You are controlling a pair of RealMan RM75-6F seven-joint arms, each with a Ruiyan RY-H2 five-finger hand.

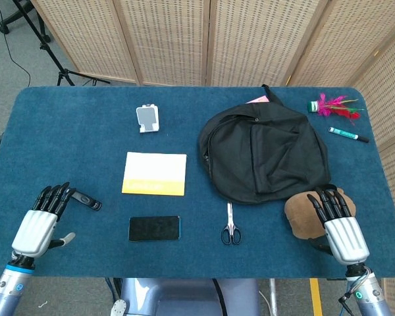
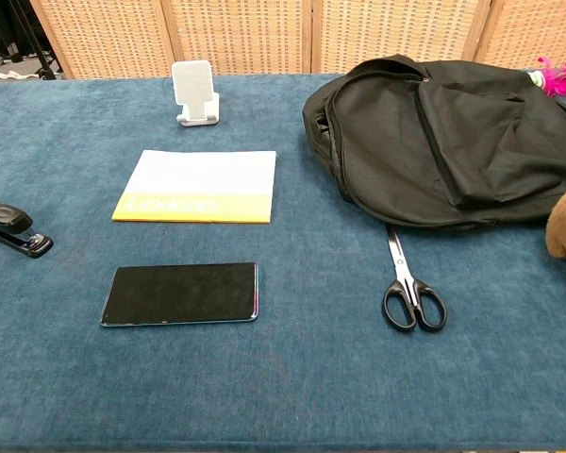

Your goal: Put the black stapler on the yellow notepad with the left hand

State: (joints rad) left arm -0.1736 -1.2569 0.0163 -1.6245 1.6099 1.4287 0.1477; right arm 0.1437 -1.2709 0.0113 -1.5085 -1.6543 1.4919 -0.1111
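Note:
The black stapler (image 1: 85, 200) (image 2: 9, 227) lies flat on the blue table at the front left. My left hand (image 1: 41, 220) hovers just left of it, fingers stretched forward and apart, holding nothing; its fingertips reach level with the stapler's near end. The yellow notepad (image 1: 155, 173) (image 2: 198, 186) lies flat behind and to the right of the stapler. My right hand (image 1: 339, 227) sits at the front right, fingers spread over a brown plush toy (image 1: 304, 216), without gripping it. Neither hand shows in the chest view.
A black phone (image 1: 154, 228) (image 2: 180, 293) lies in front of the notepad. Scissors (image 1: 230, 226) (image 2: 410, 285) lie mid-front. A black backpack (image 1: 263, 154) (image 2: 453, 142) fills the right half. A white phone stand (image 1: 147, 119) stands behind the notepad. A feather shuttlecock (image 1: 334, 107) and marker (image 1: 348, 135) lie far right.

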